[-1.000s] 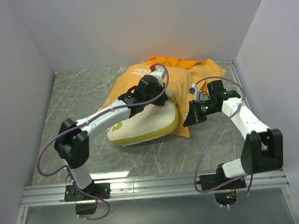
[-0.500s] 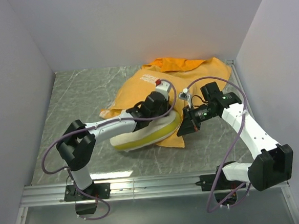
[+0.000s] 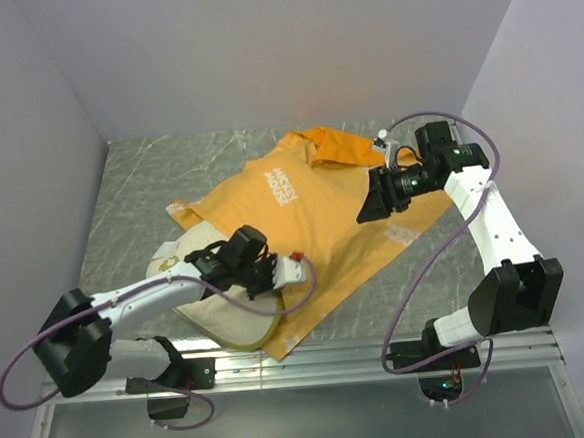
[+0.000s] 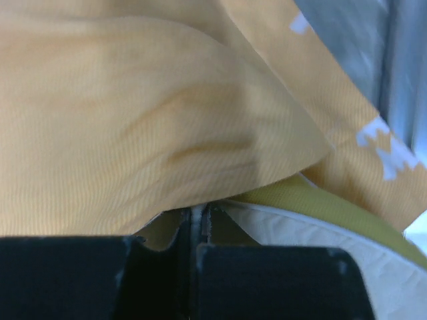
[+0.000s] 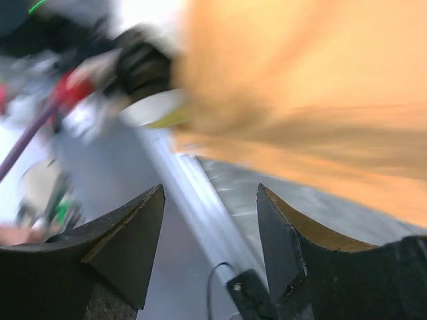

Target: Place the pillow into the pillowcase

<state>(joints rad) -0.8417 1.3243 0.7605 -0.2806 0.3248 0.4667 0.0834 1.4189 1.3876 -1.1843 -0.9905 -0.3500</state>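
Left gripper (image 4: 197, 212) pinched shut on the pillow (image 4: 320, 227) rim beneath draped pillowcase (image 3: 311, 198), likely anchoring it; right gripper (image 5: 210, 190) hung open and empty above, likely poised to regrip fabric.

One pillow (image 3: 217, 322), one pillowcase (image 3: 315, 192), one table (image 3: 139, 185), two pincers: left pincer (image 4: 197, 219), right pincer (image 5: 210, 193).

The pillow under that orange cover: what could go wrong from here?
1. The right pincer is open and holds nothing, so the pillowcase lies loose; pushing the pillow may just drag it along.
2. The left pincer is shut at the pillow's yellowish edge, right under the fabric; it might catch both.
3. Both lie close to the table's front rail and could slip over it.
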